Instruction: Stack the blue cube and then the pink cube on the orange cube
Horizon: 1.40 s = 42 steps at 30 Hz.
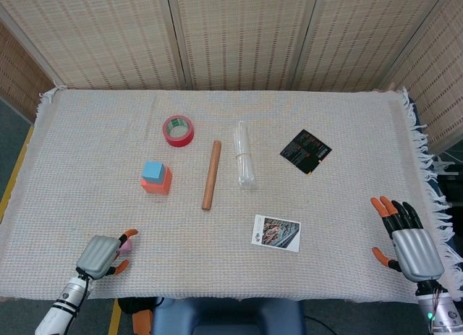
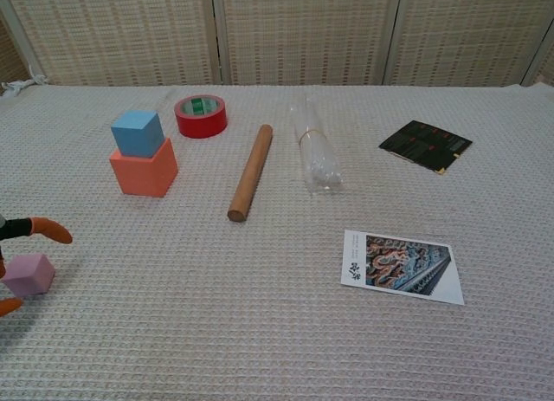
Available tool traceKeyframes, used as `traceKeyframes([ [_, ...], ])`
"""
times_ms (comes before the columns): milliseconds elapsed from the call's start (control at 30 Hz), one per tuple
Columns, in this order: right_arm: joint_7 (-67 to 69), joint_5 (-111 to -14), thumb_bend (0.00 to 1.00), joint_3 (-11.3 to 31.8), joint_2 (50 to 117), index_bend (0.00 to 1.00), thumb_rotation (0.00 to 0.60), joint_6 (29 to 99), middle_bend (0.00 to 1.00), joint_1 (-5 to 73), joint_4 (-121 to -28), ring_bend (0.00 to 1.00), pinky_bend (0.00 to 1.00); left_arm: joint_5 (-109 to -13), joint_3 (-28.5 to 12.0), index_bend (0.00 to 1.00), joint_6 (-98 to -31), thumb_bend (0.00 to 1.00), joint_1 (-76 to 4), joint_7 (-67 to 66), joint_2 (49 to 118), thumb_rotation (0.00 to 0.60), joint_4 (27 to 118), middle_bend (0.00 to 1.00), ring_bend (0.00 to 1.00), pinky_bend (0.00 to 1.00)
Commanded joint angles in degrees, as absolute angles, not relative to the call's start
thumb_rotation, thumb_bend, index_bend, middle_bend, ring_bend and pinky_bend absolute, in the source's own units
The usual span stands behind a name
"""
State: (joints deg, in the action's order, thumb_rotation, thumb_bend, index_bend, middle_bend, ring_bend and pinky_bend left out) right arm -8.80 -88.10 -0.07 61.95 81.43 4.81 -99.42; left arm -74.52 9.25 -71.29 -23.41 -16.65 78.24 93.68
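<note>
Woven beige cloth (image 1: 340, 118) is backed by reed screens (image 1: 239, 35) at 12 o'clock, the left hand (image 1: 101, 254) spread around the pink cube (image 2: 28, 274) at 7 o'clock, the right hand (image 1: 406, 239) splayed, empty.

Behind my bench (image 1: 347, 263) stands a folding screen (image 1: 239, 38) of woven, straw-coloured panels in pale frames. A cream, waffle-textured cloth (image 1: 108, 132) with fringed ends covers the bench. Grey floor (image 1: 11, 143) with a yellow line (image 1: 14, 176) shows at the left. The light is even.
</note>
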Motion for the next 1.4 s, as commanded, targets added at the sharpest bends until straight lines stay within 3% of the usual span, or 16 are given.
traceKeyframes([
  [33, -8.7, -88.1, 0.16, 0.0, 61.9, 0.00, 0.600, 81.5, 0.00, 4.7, -99.4, 0.00, 0.00, -73.7, 8.3, 0.24, -71.9, 0.30, -22.4, -18.3, 79.6, 0.600, 92.5, 1.00, 1.00, 1.00],
  [367, -9.2, -87.8, 0.15, 0.0, 61.8, 0.00, 0.600, 81.6, 0.00, 4.6, -99.6, 0.00, 0.00, -72.2, 5.7, 0.29, -72.5, 0.30, -20.4, -21.1, 81.3, 0.600, 90.2, 1.00, 1.00, 1.00],
  [567, -9.3, -87.9, 0.15, -0.1, 61.8, 0.00, 0.600, 81.3, 0.00, 4.6, -99.7, 0.00, 0.00, -72.2, 4.8, 0.39, -72.0, 0.30, -19.5, -20.6, 82.4, 0.600, 88.7, 1.00, 1.00, 1.00],
  [933, -8.4, -87.7, 0.15, -0.7, 60.5, 0.00, 0.600, 79.3, 0.00, 5.2, -100.2, 0.00, 0.00, -73.6, 2.7, 0.48, -71.8, 0.30, -18.9, -19.1, 83.9, 0.600, 86.4, 1.00, 1.00, 1.00],
  [1167, -8.2, -87.7, 0.15, -0.6, 60.5, 0.00, 0.600, 79.5, 0.00, 5.2, -100.2, 0.00, 0.00, -76.2, 2.5, 0.48, -71.5, 0.31, -20.1, -23.2, 77.1, 0.600, 92.6, 1.00, 1.00, 1.00],
  [1400, -8.6, -87.2, 0.15, -0.3, 60.8, 0.00, 0.600, 79.6, 0.00, 5.1, -100.2, 0.00, 0.00, -72.4, -2.8, 0.47, -65.5, 0.31, -25.7, -25.5, 64.4, 0.600, 103.3, 1.00, 1.00, 1.00],
])
